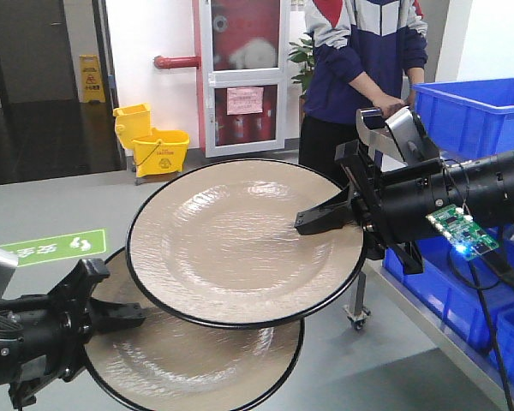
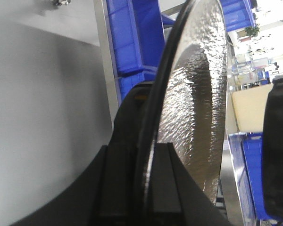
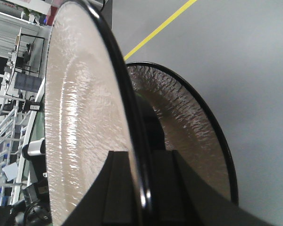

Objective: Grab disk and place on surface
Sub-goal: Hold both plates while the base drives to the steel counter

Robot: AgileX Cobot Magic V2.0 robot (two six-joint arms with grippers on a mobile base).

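Two beige disks with black rims are held in the air, overlapping. The upper disk [image 1: 240,240] is clamped at its right rim by my right gripper [image 1: 313,221], shut on it; the right wrist view shows this disk [image 3: 85,132] edge-on between the jaws of the gripper [image 3: 144,183]. The lower disk [image 1: 188,360], also visible behind [image 3: 188,132], is pinched at its left rim by my left gripper [image 1: 133,315]. In the left wrist view the rim of that disk [image 2: 198,103] sits between the shut gripper [image 2: 148,188]. The dark taped tabletop is out of view.
A person [image 1: 360,68] stands behind the right arm beside blue bins [image 1: 480,111] on a metal rack [image 1: 428,330]. Yellow mop buckets [image 1: 158,150] stand on the grey floor at the back left. A yellow floor line [image 3: 165,23] runs below.
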